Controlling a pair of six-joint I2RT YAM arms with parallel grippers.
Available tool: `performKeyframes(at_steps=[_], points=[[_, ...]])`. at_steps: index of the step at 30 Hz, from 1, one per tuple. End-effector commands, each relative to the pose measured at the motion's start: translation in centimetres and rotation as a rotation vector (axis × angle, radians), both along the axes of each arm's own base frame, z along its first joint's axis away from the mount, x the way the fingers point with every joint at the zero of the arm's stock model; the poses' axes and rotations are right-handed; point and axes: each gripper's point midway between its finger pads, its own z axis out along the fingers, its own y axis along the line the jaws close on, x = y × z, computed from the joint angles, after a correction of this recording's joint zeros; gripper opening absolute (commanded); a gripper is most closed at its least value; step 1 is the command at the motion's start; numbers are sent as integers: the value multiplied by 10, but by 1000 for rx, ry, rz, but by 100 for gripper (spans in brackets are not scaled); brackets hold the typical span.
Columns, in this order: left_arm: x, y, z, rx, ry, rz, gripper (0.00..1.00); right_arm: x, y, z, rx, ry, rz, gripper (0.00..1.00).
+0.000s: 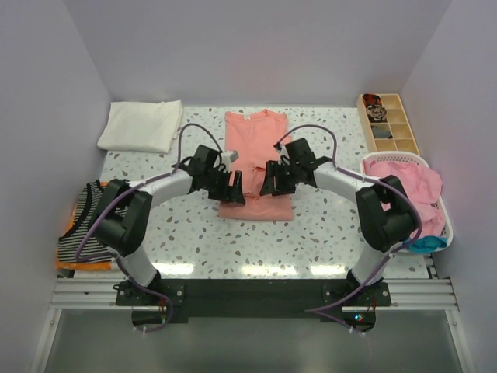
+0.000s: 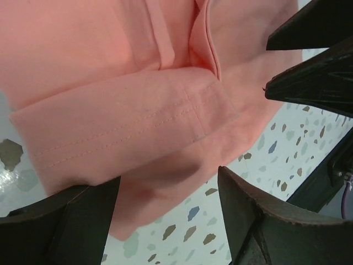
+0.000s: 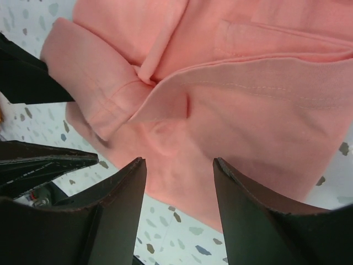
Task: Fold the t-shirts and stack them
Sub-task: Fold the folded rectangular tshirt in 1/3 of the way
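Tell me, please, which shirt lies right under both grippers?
The salmon-pink shirt, mid-table. The white one lies folded at the far left, the striped one at the left edge, the pink one in the basket at right.

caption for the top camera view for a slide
Left gripper and right gripper open over the near edge of a partly folded salmon-pink t-shirt on the speckled table.
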Motion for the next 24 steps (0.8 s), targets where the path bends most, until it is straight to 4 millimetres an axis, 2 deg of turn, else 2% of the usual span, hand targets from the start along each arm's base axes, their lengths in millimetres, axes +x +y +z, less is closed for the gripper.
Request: performKeyframes(at_steps=[1, 3, 8, 13, 17, 19, 21, 22, 24], points=[[48, -19, 27, -47, -151, 27, 76, 22, -1, 2, -51, -67, -4, 56], [59, -20, 26, -40, -164, 44, 76, 31, -2, 1, -74, -89, -2, 56], [83, -25, 30, -40, -189, 77, 77, 45, -3, -15, -120, -77, -7, 56], [101, -20, 16, -5, -194, 103, 77, 66, -13, -21, -169, -107, -51, 55], [115, 1, -4, 83, -188, 139, 77, 82, -32, -23, -254, -153, -111, 55], [116, 14, -17, 132, -172, 151, 76, 85, -41, -24, -278, -162, -137, 55], [116, 26, -23, 174, -172, 179, 76, 90, -50, -19, -292, -187, -171, 55], [116, 30, -25, 186, -173, 191, 76, 86, -55, -24, -306, -182, -177, 55], [118, 38, -25, 211, -194, 212, 76, 90, -60, -21, -307, -204, -201, 55]])
